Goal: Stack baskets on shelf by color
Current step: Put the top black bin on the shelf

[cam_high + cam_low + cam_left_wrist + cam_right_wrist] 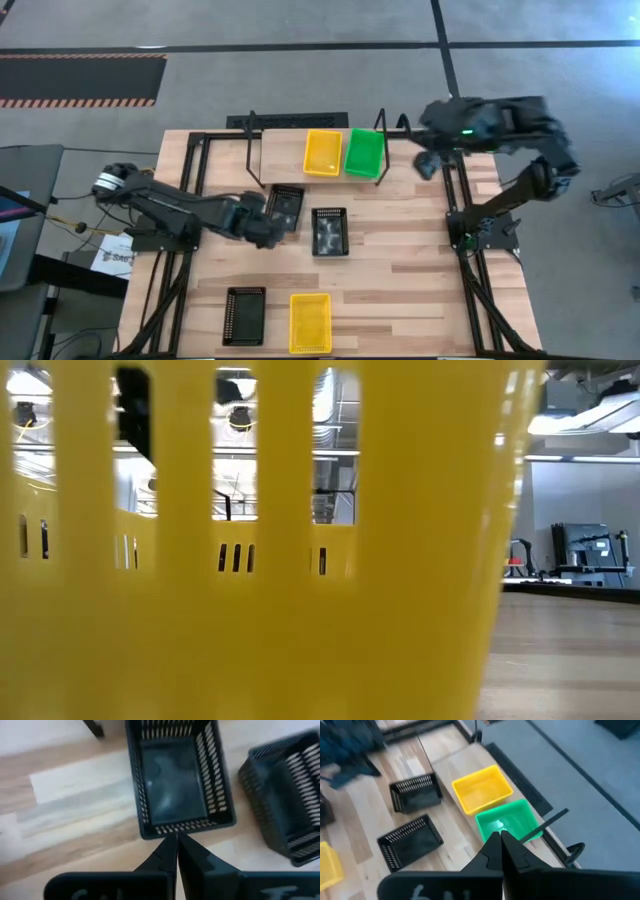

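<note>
Yellow plastic fills the low view: the near yellow basket (250,560) stands right against that camera, well behind my left pincer (176,842) and no part of the next move.

Going by size, the surface (420,290) comes first, then the shelf (285,152) at its far edge, where a yellow basket (322,152) and a green basket (364,152) sit touching. My right pincer (499,840), tips together, hangs to the right of the green one and grips nothing.

What matters is smaller. My left pincer, tips pressed together and empty, hovers just short of a black basket (177,780). It lies straight ahead, long axis running away from me, its near short wall almost at my tips. A second black basket (287,805) lies beside it. My left arm is much the nearer; I judge this pick is mine.
</note>
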Tool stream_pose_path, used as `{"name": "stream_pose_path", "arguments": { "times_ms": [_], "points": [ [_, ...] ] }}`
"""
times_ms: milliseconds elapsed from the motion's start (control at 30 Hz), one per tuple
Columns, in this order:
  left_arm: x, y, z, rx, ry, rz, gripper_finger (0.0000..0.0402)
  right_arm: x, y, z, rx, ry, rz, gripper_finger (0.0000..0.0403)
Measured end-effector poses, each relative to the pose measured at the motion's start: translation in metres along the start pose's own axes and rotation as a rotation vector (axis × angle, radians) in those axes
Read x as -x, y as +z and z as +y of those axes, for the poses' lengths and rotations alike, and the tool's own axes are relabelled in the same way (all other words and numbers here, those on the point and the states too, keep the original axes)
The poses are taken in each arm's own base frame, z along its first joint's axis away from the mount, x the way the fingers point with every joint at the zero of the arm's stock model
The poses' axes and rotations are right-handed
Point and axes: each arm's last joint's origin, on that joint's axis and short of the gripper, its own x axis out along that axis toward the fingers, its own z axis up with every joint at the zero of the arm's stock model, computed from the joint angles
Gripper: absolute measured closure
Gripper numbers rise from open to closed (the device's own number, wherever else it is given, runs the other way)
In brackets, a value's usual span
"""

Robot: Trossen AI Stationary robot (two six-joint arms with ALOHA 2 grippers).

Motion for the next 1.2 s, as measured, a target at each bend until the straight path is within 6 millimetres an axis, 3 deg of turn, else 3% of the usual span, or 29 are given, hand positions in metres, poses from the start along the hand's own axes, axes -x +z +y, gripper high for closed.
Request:
{"name": "stream_pose_path", "arguments": {
  "times_ms": [200,333,533,800,967,1200],
  "points": [
    [-0.025,0.024,-0.001,-0.013,0.091,0.138,0.0401,0.022,-0.008,-0.013,-0.018,-0.001,-0.059,0.0401],
    [-0.033,0.045,0.007,-0.036,0.103,0.168,0.0402,0.02,-0.007,-0.012,0.02,-0.004,-0.055,0.04],
    [-0.044,0.068,0.007,-0.043,0.012,0.229,0.0398,0.002,0.0,-0.001,0.123,-0.019,-0.009,0.0399],
    [-0.075,0.074,0.003,-0.099,0.023,0.328,0.0334,-0.01,0.004,0.005,0.247,-0.053,0.015,0.0396],
    [-0.095,0.072,0.002,-0.094,0.091,0.381,0.028,0.0,0.0,-0.002,0.235,-0.051,-0.011,0.0394],
    [-0.099,0.071,0.001,-0.105,0.088,0.393,0.0233,0.017,-0.006,-0.012,0.187,-0.042,-0.052,0.0394]
  ]
}}
